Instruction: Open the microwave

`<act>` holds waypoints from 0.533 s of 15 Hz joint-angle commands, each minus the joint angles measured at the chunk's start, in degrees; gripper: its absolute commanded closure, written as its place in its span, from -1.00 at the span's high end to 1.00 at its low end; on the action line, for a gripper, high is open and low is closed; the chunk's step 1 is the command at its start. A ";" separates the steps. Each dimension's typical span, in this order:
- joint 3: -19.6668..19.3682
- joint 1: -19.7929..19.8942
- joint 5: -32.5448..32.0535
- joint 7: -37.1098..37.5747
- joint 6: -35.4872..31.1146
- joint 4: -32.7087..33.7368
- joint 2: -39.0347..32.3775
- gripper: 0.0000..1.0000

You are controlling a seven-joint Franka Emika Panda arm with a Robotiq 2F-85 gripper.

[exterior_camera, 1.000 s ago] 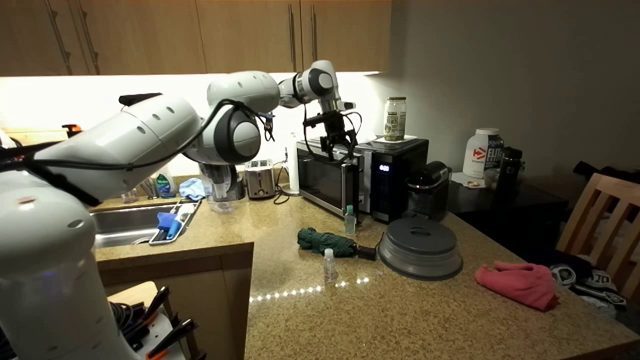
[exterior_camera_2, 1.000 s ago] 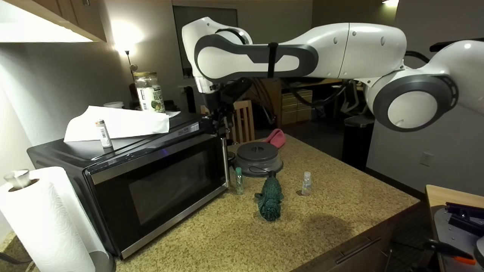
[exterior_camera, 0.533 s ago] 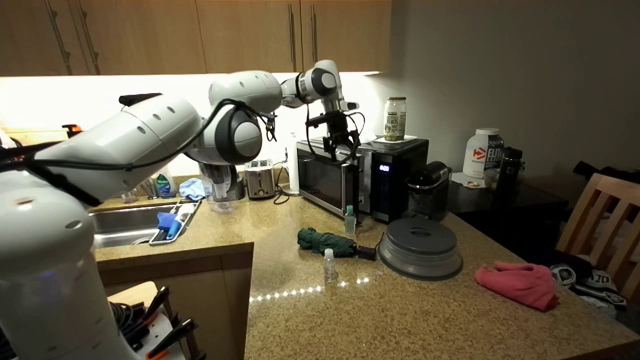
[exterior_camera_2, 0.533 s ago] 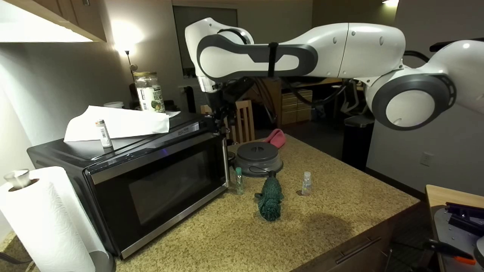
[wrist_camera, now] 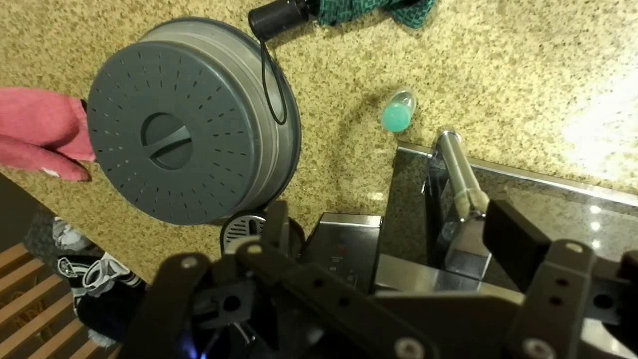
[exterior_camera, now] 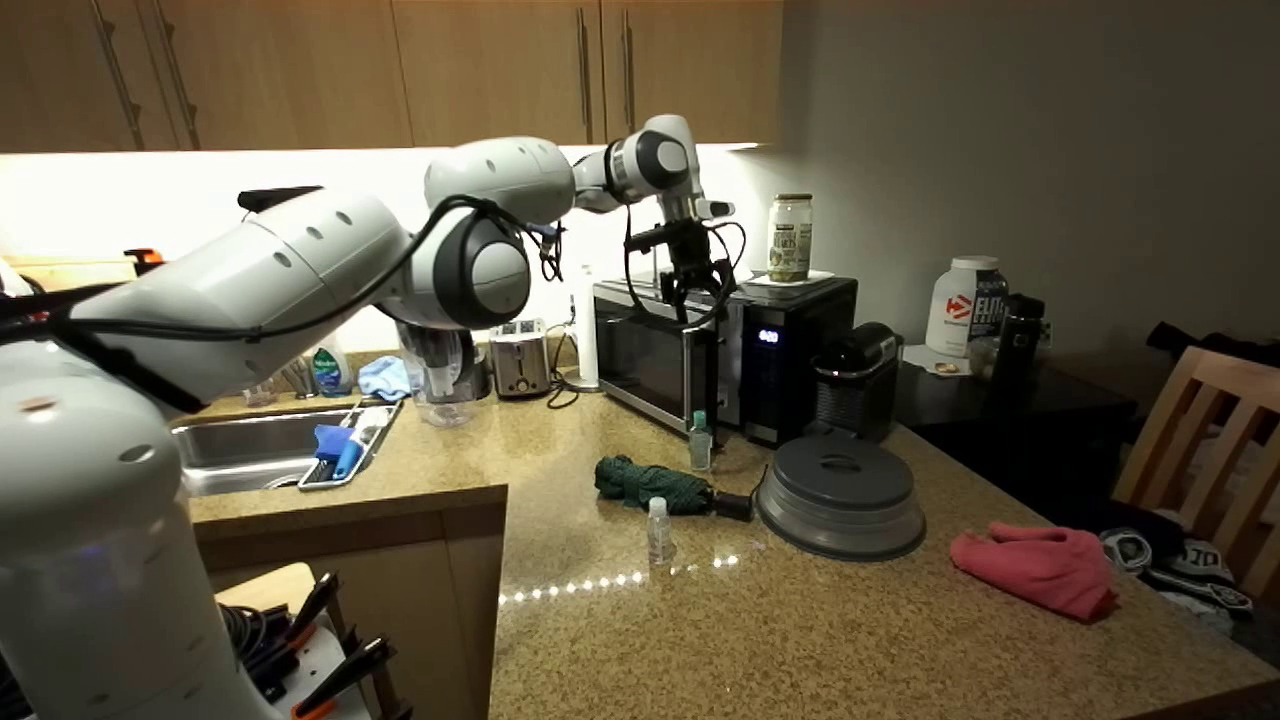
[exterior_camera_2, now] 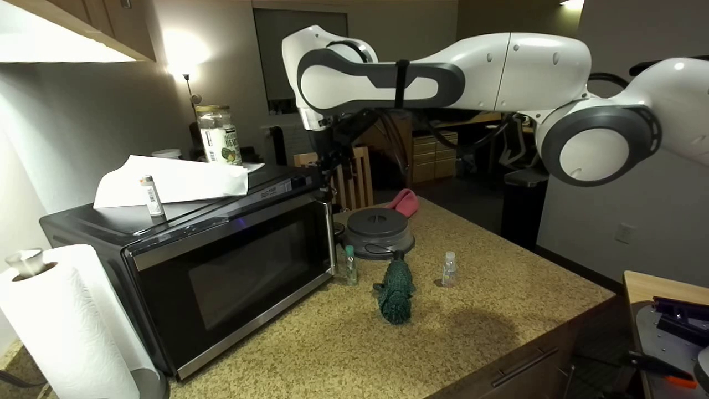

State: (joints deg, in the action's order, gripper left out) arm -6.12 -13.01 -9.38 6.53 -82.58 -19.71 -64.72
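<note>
One tool (wrist_camera: 396, 233), its jaws spread wide and pinching nothing, hangs over the top end of the handle (wrist_camera: 459, 167) of the microwave (exterior_camera_2: 232, 271). That bar is what the coming move turns on — upright, its long axis vertical, lying below the fingers (wrist_camera: 516, 243) and, in the wrist view, between them but closer to the one at that view's right. I judge a small sideways correction useful before going down; whether the bar is touched, I cannot tell. The microwave stands on the surface (exterior_camera: 620, 650), its door (exterior_camera: 645, 355) proud of the control panel (exterior_camera: 775, 385), so probably already ajar. The panel's blue digits (exterior_camera: 768, 337) are too blurred to read, as is the lettering on a strip (exterior_camera_2: 276, 190) along the top front edge. Farther back, a jar (exterior_camera: 790, 238) atop the microwave seems to say HEARTS — and beyond, a white tub (exterior_camera: 965, 308) shows ELIT, the rest hidden.
</note>
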 commanded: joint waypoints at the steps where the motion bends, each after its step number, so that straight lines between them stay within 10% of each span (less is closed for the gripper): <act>1: 0.77 1.15 0.72 -0.34 0.19 -1.23 1.58 1.00; 8: 1.84 3.38 1.99 0.69 -0.26 -1.35 1.87 1.00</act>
State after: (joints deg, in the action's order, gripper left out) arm -5.28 -10.83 -8.99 6.54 -82.82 -19.71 -64.40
